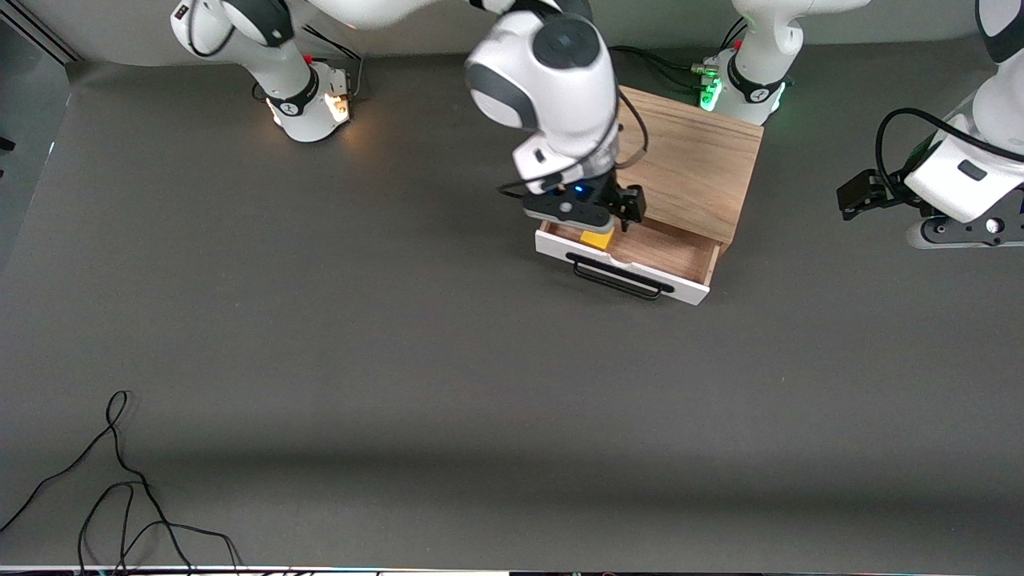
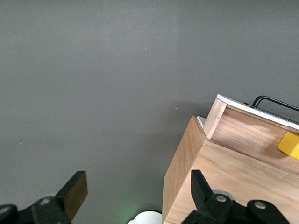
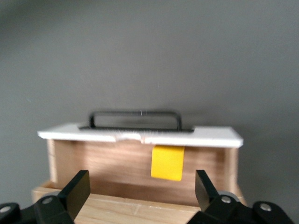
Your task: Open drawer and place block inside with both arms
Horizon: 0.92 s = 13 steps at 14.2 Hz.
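Block [image 3: 167, 162] apparently loose inside open drawer [image 3: 140, 135], right tool [image 3: 142, 193] spread above it, left tool [image 2: 135, 193] apart, waiting.

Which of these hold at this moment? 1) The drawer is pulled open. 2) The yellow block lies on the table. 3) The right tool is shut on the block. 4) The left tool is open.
1) True: the drawer stands out of the cabinet.
2) False: the block lies inside the drawer.
3) False: the right tool, over the drawer, is open, with the block clear of its fingers.
4) True: the left tool is open, holding nothing, at the left arm's end of the table.
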{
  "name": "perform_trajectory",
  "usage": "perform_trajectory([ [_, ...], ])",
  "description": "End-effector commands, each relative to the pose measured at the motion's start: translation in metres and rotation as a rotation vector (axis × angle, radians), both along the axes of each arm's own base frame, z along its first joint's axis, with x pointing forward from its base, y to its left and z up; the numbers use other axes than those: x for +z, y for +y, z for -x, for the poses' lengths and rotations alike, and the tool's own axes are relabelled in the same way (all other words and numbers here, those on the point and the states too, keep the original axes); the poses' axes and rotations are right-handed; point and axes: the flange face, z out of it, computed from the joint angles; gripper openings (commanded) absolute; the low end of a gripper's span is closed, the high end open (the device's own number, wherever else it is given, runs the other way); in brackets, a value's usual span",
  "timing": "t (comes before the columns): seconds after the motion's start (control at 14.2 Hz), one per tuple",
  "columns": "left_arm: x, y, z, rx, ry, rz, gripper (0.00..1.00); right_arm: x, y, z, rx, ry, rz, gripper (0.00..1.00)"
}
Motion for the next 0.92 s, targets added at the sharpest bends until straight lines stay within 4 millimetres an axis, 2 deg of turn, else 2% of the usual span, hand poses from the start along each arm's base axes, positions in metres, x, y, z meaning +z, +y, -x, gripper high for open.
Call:
perform_trajectory([
  [0.0, 0.004, 0.002, 0.007, -0.013, -0.010, 0.013, 0.99, 0.050, -0.088, -0.042, 0.028, -0.017, -0.013, 1.00],
  [0.07, 0.004, 0.002, 0.007, -0.012, -0.010, 0.013, 0.99, 0.061, -0.123, -0.059, 0.039, -0.009, -0.007, 1.00],
  [0.28, 0.004, 0.002, 0.007, -0.013, -0.010, 0.013, 0.99, 0.073, -0.242, -0.100, 0.111, -0.009, 0.055, 1.00],
  [0.49, 0.004, 0.002, 0.006, -0.014, -0.016, 0.016, 0.99, 0.079, -0.368, -0.126, 0.140, -0.013, 0.067, 1.00],
  [0.57, 0.004, 0.005, 0.005, -0.006, -0.016, 0.025, 0.99, 0.088, -0.406, -0.127, 0.132, -0.021, 0.058, 1.00],
  [0.71, 0.004, 0.030, 0.003, 0.033, -0.009, 0.085, 0.99, 0.100, -0.472, -0.124, 0.132, -0.042, 0.075, 1.00],
  [0.85, 0.002, 0.052, 0.001, -0.004, -0.005, 0.100, 0.99, 0.110, -0.510, -0.112, 0.172, -0.059, 0.103, 1.00],
])
